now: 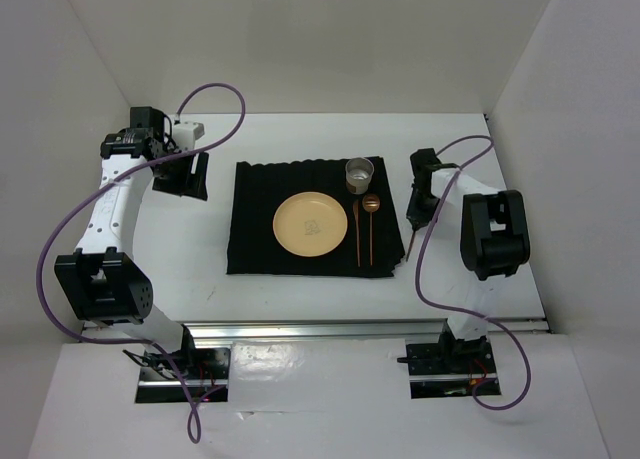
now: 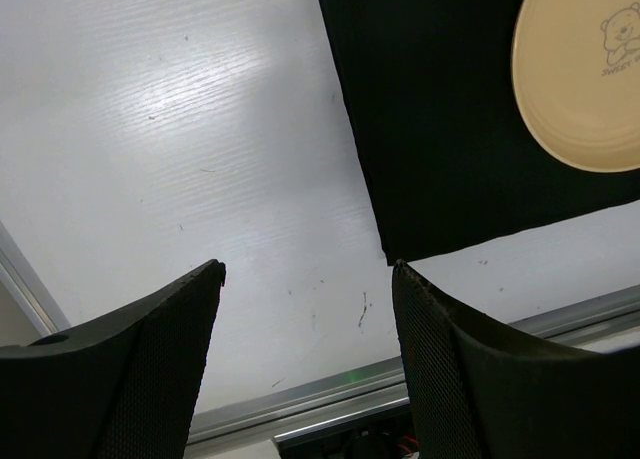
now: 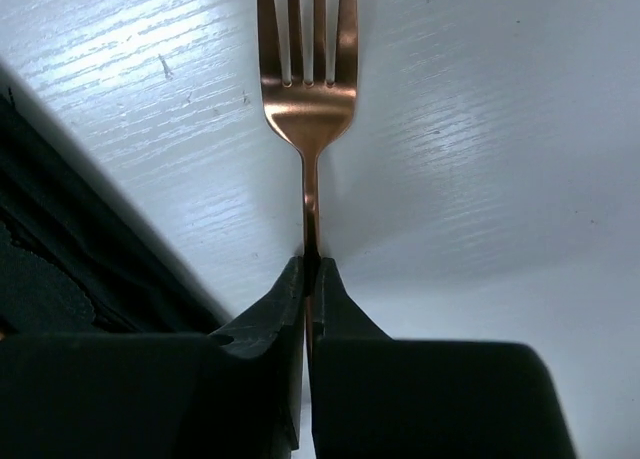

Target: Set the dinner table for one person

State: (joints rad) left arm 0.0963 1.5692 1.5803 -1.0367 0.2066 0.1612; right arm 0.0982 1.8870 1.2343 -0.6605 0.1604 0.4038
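Note:
The white dinner table (image 1: 200, 249) carries a black ribbed mat (image 1: 255, 219). On the mat lie a yellow plate (image 1: 311, 225), a metal cup (image 1: 359, 175), a copper spoon (image 1: 371, 205) and a thin copper utensil (image 1: 358, 234). My right gripper (image 1: 414, 219) is shut on the handle of a copper fork (image 3: 308, 89), just right of the mat, tines pointing toward the far edge. My left gripper (image 1: 186, 175) is open and empty, left of the mat; its view shows the plate (image 2: 590, 89) and the mat corner (image 2: 450, 129).
White walls enclose the table on three sides. A silver rail (image 1: 320, 329) runs along the near edge and shows in the left wrist view (image 2: 330, 389). Purple cables loop beside both arms. The mat edge (image 3: 60, 269) lies left of the held fork.

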